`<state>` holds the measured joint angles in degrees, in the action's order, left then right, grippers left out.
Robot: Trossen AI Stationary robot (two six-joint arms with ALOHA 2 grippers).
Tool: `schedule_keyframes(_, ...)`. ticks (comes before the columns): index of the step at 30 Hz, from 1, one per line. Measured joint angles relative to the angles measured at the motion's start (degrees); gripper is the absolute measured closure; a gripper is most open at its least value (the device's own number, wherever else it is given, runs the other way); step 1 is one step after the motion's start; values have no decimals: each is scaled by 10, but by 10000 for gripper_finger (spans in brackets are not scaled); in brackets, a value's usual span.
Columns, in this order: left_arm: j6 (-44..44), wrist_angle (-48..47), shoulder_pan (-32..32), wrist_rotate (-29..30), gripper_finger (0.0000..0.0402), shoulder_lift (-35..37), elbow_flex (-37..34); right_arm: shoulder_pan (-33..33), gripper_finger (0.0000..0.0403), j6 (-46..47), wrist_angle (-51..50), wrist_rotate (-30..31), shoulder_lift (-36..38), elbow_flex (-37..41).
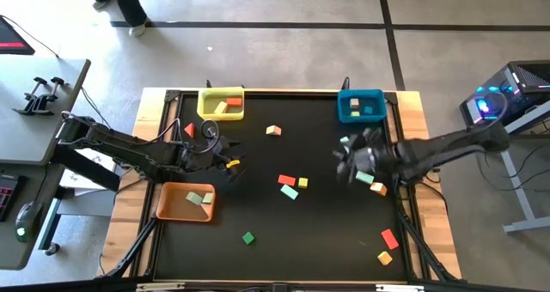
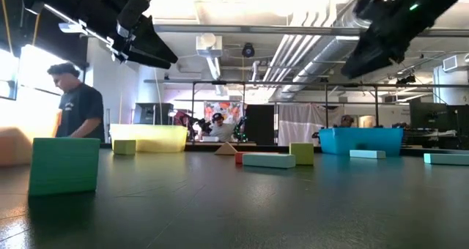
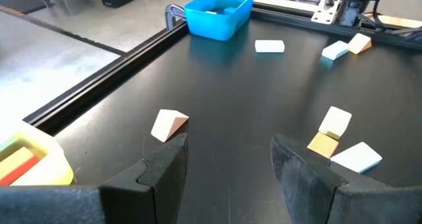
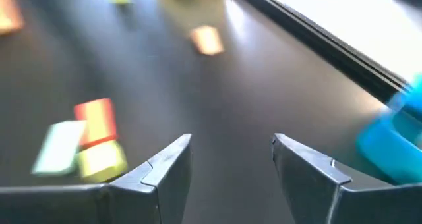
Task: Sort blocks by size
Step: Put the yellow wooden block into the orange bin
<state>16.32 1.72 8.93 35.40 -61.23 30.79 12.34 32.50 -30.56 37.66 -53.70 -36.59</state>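
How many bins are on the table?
3: yellow bin at the far left, blue bin at the far right, orange bin by the left edge. None looks hidden.

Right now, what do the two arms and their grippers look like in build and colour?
Both arms are dark, jointed segments seen from above. The left gripper shows a yellow-orange patch near its tip and a looped black cable by its wrist. The right gripper looks dark grey-black. In the wrist views each gripper's fingers are matte black, angular and wedge-shaped, with a stepped notch.
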Motion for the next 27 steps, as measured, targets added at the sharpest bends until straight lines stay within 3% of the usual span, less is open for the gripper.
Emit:
schedule_keyframes(6, 0, 18, 0, 0, 200, 0, 0, 147, 199, 61, -5, 86, -40, -24)
schedule_keyframes(11, -4, 26, 0, 0, 200, 0, 0, 190, 199, 101, -107, 43, -93, -78)
schedule_keyframes(16, -15, 28, 0, 0, 200, 0, 0, 182, 199, 225, -229, -119, -130, -112)
schedule_keyframes(20, -15, 28, 0, 0, 200, 0, 0, 131, 199, 326, -333, -325, -149, -114)
schedule_keyframes(24, -28, 30, 0, 0, 200, 0, 0, 106, 199, 382, -344, -531, -165, -91)
schedule_keyframes(27, -31, 35, 0, 0, 200, 0, 0, 116, 199, 383, -332, -604, -180, -82)
